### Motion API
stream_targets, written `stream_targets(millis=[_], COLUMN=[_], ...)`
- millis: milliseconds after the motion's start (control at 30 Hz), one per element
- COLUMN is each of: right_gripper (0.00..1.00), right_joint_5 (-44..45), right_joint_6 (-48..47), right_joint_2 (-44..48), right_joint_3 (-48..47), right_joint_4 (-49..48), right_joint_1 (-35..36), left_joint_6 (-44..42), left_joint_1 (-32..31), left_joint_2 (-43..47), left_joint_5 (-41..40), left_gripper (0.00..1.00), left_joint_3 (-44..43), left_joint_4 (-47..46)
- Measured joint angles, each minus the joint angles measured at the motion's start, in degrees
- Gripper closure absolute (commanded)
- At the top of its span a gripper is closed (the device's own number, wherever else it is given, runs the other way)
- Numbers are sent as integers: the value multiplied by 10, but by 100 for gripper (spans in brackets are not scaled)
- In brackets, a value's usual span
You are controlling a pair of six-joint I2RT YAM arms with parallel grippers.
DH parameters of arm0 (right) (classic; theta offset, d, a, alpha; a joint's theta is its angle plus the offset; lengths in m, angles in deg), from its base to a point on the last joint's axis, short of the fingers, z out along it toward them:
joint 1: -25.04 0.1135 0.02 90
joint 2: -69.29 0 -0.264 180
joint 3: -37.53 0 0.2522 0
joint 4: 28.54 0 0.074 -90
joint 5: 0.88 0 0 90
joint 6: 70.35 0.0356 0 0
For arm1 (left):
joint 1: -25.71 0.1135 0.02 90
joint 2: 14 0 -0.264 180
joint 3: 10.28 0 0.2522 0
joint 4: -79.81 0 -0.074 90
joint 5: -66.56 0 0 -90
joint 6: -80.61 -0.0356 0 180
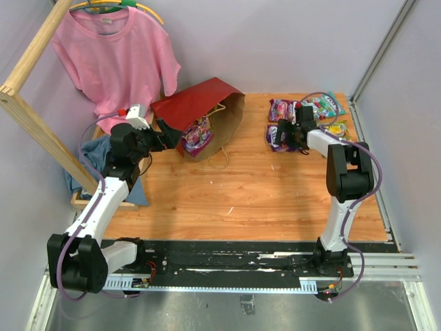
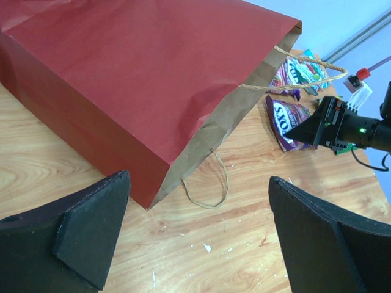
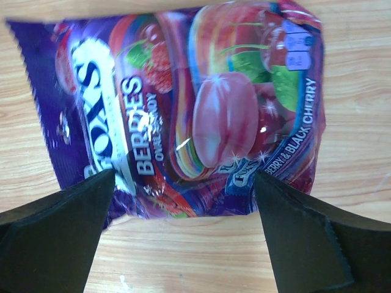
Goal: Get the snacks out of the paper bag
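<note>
Dark red, purple and warm wood grain

The paper bag [image 2: 134, 79] is dark red outside and kraft brown inside. The purple packet [image 3: 183, 110] carries white lettering over glossy red berries, pink cherries and green leaves. The green packet [image 1: 329, 105] shows white patches. The table [image 1: 248, 186] is orange-brown with streaky grain, and the T-shirt [image 1: 114, 58] is plain pink.

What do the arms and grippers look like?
The left arm and right arm have white links and black joint housings, with a purple cable running along each. The left gripper and right gripper are black, with flat wedge-shaped fingers. A white plug with a red tip sits at the left wrist.
</note>
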Motion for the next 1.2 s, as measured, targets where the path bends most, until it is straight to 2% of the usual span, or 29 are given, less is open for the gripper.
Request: stream_targets(millis=[200,400,833,933,1100,1200], right_gripper=[1,2,2,0,20,23], right_joint_5=[-27,-56,-21,-8,-31,-57], right_joint_6=[-3,-2,9,6,14,31], right_joint_2=[-8,-1,209,252,287,261], right_joint_3=[-23,-21,47,77,155,170], right_joint_4=[34,41,65,48,-48,-106], right_joint_1=[-40,-46,-42,-3,122,197], left_joint_6=[0,0,5,8,14,20], left_joint_1=[0,0,0,0,0,0], left_joint_2=[0,0,14,19,23,23], left_joint_5=[0,1,8,13,19,26], left_gripper=[0,0,0,0,0,0], left_joint_3=[0,0,0,0,0,0], left_joint_4=[0,0,2,2,2,1])
